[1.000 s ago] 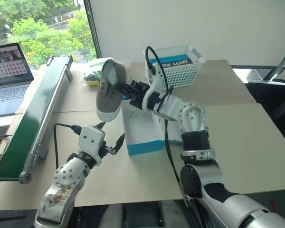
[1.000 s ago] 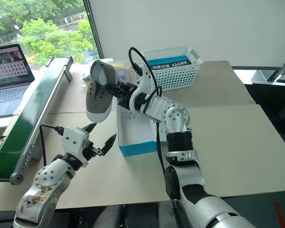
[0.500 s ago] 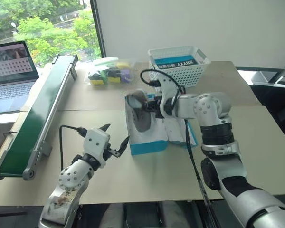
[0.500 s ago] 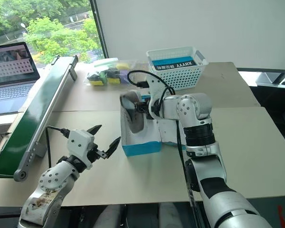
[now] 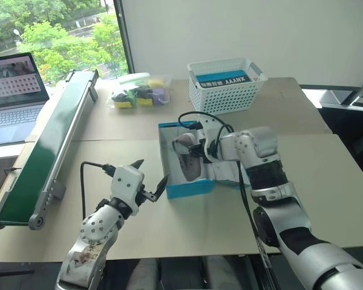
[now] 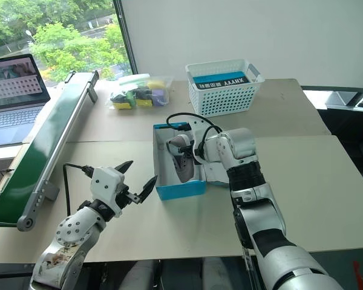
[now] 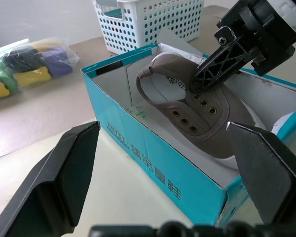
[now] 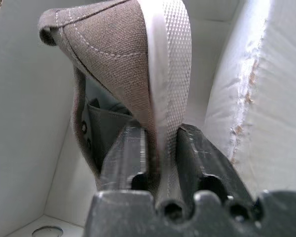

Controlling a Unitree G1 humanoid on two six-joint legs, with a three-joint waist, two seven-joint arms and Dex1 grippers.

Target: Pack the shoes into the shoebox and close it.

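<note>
Two tabletops: beige boards (image 5: 327, 175) butted together, seam running across just behind the shoebox; white wall behind, window w/ green trees at far left.
Left edge: we see a long green conveyor (image 5: 45, 145) lying along the table's left side, a laptop (image 5: 15, 90) beyond it, screen lit.
Back of table: clear bag of coloured bits (image 5: 138, 92) near the window; white lattice basket (image 5: 225, 83) w/ a blue-labelled item inside, well behind the shoebox.
Shoebox: cyan-blue shoebox (image 5: 190, 187) near mid-table, lid open, white interior showing.
Shoe: one taupe sneaker (image 7: 197, 116) sits inside the shoebox, tilted – heel end raised toward the back wall, eyelets facing up, toe low toward the front.
Right arm: reaches in from the right, elbow bent, forearm angled across toward the shoebox, black cable looping over the wrist.
Right gripper: right gripper (image 6: 180, 147) dips into the shoebox from above; in the wrist view we see its two black fingers (image 8: 126, 158) pinching the sneaker's side wall, fabric and white sole edge between them, no gap visible.
Left arm: low at front-left, forearm rising from the table's front edge, pointing toward the shoebox's front-left corner.
Left gripper: left gripper (image 5: 150, 175) spread wide – holding nothing, hanging just beside the shoebox's left wall, apart from it.
</note>
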